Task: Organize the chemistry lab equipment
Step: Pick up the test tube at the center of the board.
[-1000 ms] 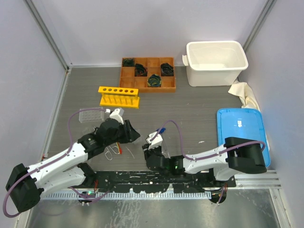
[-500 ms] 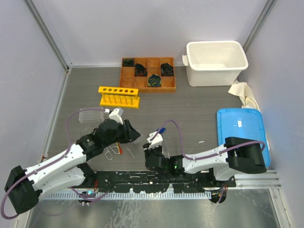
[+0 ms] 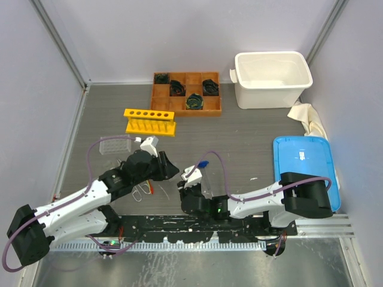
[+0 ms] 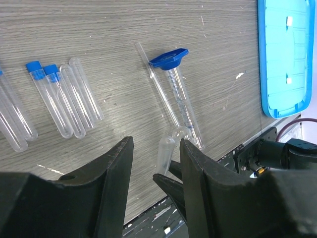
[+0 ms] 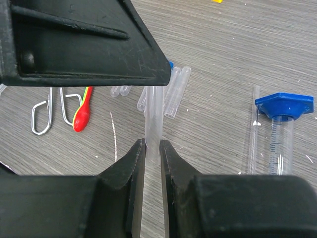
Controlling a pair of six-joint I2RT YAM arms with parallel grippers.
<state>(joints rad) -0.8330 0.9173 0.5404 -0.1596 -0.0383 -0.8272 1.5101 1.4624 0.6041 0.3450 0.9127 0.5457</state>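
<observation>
A clear test tube [image 5: 153, 111] is clenched between the fingers of the right end effector [image 5: 152, 148], lifted above the near edge of the tabletop [image 3: 251, 131]. The left end effector [image 4: 156, 146] hangs released just beside its rounded tip. Blue-capped test tubes [image 4: 49, 96] lie flat near that edge, well apart from the yellow rack [image 3: 149, 121].

tube rack [image 3: 150, 121]: I place it left of centre — compartment tray [image 3: 187, 94] behind, tub [image 3: 273, 79] further right
test tubes [image 4: 54, 101]: flat on table [image 4: 124, 25], left of dropper [image 4: 178, 94]
lid [image 3: 305, 164]: far right
</observation>
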